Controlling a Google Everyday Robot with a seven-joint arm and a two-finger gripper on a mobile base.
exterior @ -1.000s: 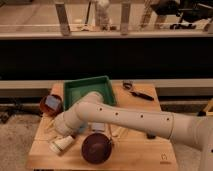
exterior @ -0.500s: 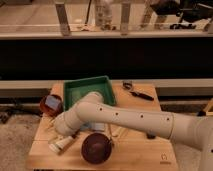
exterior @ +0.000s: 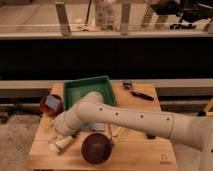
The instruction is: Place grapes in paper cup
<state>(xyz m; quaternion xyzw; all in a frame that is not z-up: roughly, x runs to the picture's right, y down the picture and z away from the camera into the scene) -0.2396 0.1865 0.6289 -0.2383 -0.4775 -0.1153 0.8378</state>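
One white arm (exterior: 125, 117) bends low across the table (exterior: 135, 150); its jaws (exterior: 64, 134) sit near the paper cup (exterior: 60, 146), state unclear.

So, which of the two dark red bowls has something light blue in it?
The left bowl, beside the green tray; the larger maroon bowl in front shows nothing blue. The hand hangs between them.

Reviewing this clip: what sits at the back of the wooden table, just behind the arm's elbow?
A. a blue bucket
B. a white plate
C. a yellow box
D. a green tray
D: the green tray lies at the table's back edge, while the gripper is low at front left.
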